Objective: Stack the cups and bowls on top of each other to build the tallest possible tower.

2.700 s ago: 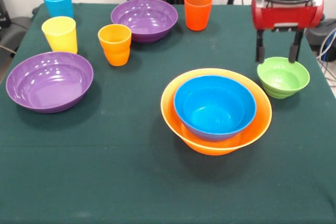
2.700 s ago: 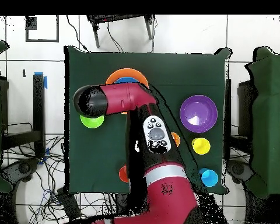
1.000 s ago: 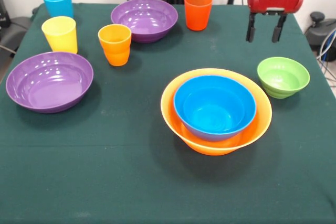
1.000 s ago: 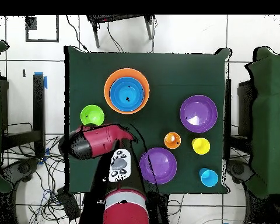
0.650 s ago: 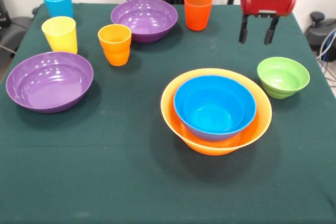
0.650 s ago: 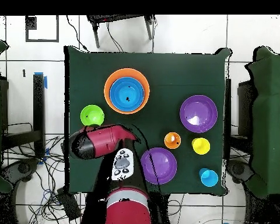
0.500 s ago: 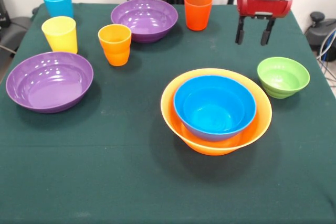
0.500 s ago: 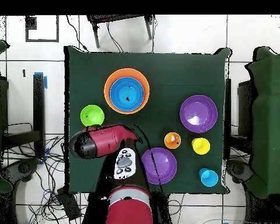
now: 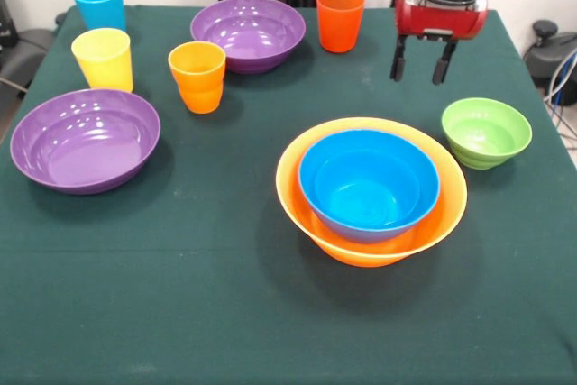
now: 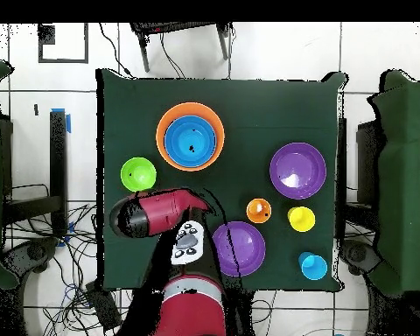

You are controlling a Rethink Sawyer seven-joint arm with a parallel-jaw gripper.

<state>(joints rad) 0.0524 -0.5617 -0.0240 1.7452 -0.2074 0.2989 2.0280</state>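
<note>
Tower point(image 9: 370, 188): so far only the blue bowl point(image 9: 369, 182) nested in the orange bowl point(image 9: 315, 224), right of centre on the near half of the table point(image 9: 180, 313).
Purple bowls: one at the left edge point(image 9: 85, 139), one at the far middle point(image 9: 248, 33); both upright, both apart from the tower.
Green bowl point(image 9: 486, 132): right of the tower, near it but not touching, upright and free.
Cups: light blue point(image 9: 99, 4) and yellow point(image 9: 103, 58) at far left, orange point(image 9: 197, 75) just near-left of the far purple bowl, red-orange point(image 9: 340, 18) at the far edge.
Gripper point(image 9: 420, 59): hangs above the cloth between the red-orange cup and the green bowl, fingers point(image 9: 397, 59) spread with a clear gap, nothing held.
Step in hand: judged to be picking the next piece; which one cannot be told.
Doing it well: a purple bowl looks too wide to sit inside the blue one, so the green bowl or a cup seems the sounder next layer. One finger should go inside the rim and one outside, and the piece should be released centred and low over the blue bowl so it seats level.
</note>
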